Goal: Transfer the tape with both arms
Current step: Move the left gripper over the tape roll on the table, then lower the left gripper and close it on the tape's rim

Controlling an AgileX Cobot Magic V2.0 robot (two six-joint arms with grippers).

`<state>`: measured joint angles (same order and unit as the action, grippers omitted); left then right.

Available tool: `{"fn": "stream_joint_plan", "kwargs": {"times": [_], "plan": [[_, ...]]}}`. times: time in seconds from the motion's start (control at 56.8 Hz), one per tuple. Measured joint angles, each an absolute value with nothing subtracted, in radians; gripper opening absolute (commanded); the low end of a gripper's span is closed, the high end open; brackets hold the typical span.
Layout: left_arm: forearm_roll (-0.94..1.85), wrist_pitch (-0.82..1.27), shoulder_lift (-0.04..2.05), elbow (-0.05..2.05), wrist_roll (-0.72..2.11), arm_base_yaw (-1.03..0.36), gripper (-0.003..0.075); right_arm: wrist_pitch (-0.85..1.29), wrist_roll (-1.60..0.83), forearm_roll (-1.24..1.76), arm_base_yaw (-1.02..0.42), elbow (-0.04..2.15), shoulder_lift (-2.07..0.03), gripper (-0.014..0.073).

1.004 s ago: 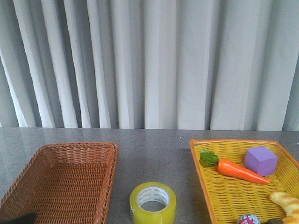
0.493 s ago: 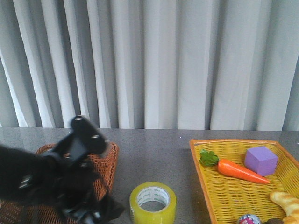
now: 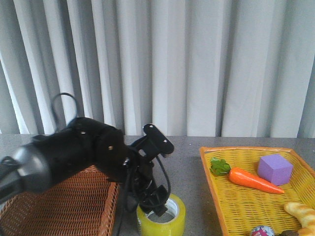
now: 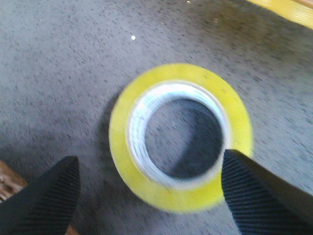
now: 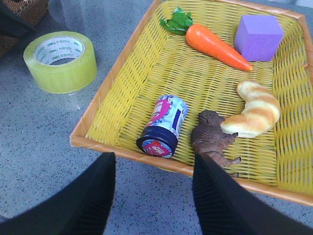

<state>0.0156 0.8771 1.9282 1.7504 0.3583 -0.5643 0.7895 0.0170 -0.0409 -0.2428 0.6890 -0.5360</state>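
Front view: left arm [image 3: 93,157] hangs right over the tape [image 3: 161,216], which sits on the grey table [image 3: 182,162] between the brown basket [image 3: 59,196] and yellow basket [image 3: 290,206]; left wrist: left gripper [image 4: 146,191] wide open, straddling the roll, nothing held; right wrist: right gripper [image 5: 154,191] open, empty; so no grasp or handover yet.

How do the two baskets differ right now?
The brown basket is reddish-brown wicker with deeper walls; the yellow basket is bright yellow with an orange rim and shallower. No items show in the brown basket, though the left arm hides part of it; the yellow basket holds a carrot, purple cube and other items. Both are woven and rectangular.
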Motion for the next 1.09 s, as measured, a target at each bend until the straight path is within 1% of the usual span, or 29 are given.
{"fn": "stream_joint_plan", "kwargs": {"times": [0.176,0.317,0.493,0.722,0.81,1.092], "plan": [[0.0,0.946,2.064,1.902,0.358,-0.564,0.0482,0.79,0.017,-0.041,-0.243,0.689,-0.536,0.0355],[-0.023,1.001,2.149,1.997,0.358,-0.564,0.0451,0.791,0.017,-0.041,-0.243,0.689,-0.536,0.0355],[-0.043,1.056,2.228,2.082,0.358,-0.564,0.0444,0.791,0.017,-0.041,-0.243,0.689,-0.536,0.0355],[-0.043,1.108,2.286,2.101,0.341,-0.553,0.0436,0.791,0.017,-0.041,-0.243,0.689,-0.536,0.0354],[-0.02,1.116,2.293,2.101,0.323,-0.534,0.0404,0.792,0.017,-0.041,-0.243,0.689,-0.536,0.0353],[0.077,1.138,2.293,2.103,0.329,-0.51,0.0215,0.797,0.017,-0.041,-0.243,0.689,-0.536,0.0353]]}}
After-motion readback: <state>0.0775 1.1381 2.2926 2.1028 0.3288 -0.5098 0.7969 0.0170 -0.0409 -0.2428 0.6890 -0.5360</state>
